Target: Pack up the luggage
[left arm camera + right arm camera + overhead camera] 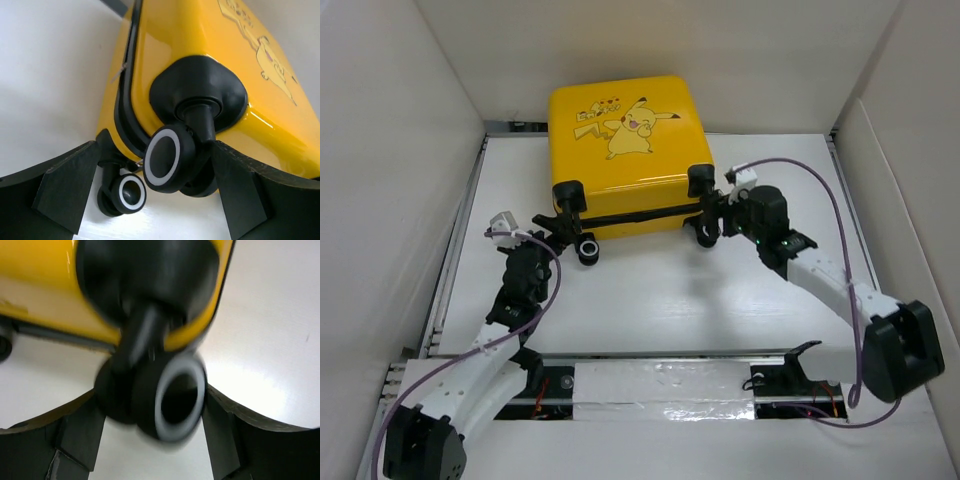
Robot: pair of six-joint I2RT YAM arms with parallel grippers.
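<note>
Bright light, blurry right-wrist view

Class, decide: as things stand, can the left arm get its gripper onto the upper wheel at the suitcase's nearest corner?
Probably yes. The left gripper is open, with a finger on either side of the upper wheel of the luggage, and nothing lies between the gripper and the wheel.

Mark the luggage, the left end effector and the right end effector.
luggage (625, 172): top external view, yellow shell face.
left end effector (155, 165): left wrist view, midway between its fingertips.
right end effector (151, 400): right wrist view, midway between its fingertips.
</note>
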